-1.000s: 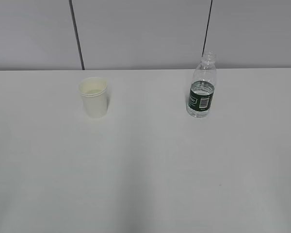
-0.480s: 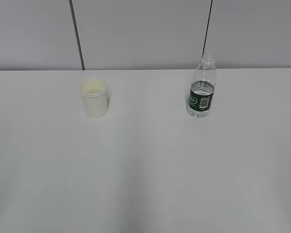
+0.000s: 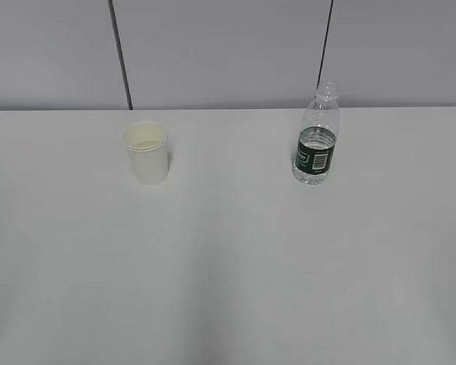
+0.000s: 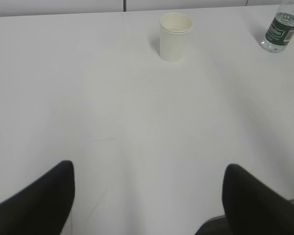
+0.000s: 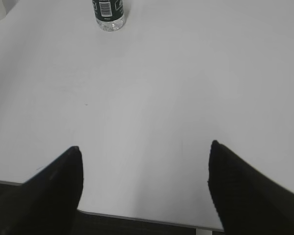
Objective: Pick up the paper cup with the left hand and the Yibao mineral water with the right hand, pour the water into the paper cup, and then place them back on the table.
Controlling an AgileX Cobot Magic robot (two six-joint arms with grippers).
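Observation:
The cream-white paper cup (image 3: 147, 152) stands upright on the white table (image 3: 228, 266) at the back left; it also shows in the left wrist view (image 4: 175, 36). The capless Yibao bottle (image 3: 317, 137) with its dark green label stands upright at the back right, also in the left wrist view (image 4: 281, 30) and, cut off by the frame top, in the right wrist view (image 5: 108, 13). My left gripper (image 4: 149, 171) is open and empty, far in front of the cup. My right gripper (image 5: 144, 149) is open and empty over the table's near edge. Neither arm shows in the exterior view.
A grey panelled wall (image 3: 228, 53) with two dark seams stands behind the table. The table's near edge (image 5: 137, 218) runs just under the right gripper's fingertips, with dark floor below it.

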